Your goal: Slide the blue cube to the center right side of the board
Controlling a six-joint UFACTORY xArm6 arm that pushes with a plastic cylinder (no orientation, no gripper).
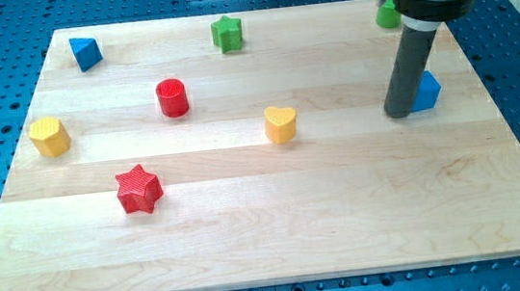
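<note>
**Camera view: blue cube close to the right-centre spot, tip pressed against it**

Nearly done, by the look of it. Blue cube (426, 91) sitting well toward the view's right of the wooden board (279, 231), roughly mid-height or a touch above, with a strip of bare wood left between it and the right edge. Probably only a short nudge to the view's right remaining, perhaps slightly downward too.

My tip (399, 114) planted on the board, touching or all but touching the cube's left face; cube immediately to the tip's right and partly hidden behind the rod. No pincer on this arm, only the straight dark rod, so nothing to spread or pinch.

Cube itself: solid blue, sharp-edged, turned a little so one corner points right; upright and flat on the wood.

Elsewhere, a green block (387, 14) far above the tip, half covered by the arm, shape unclear. Yellow heart (280, 124) well to the tip's left, clear of the path.
</note>
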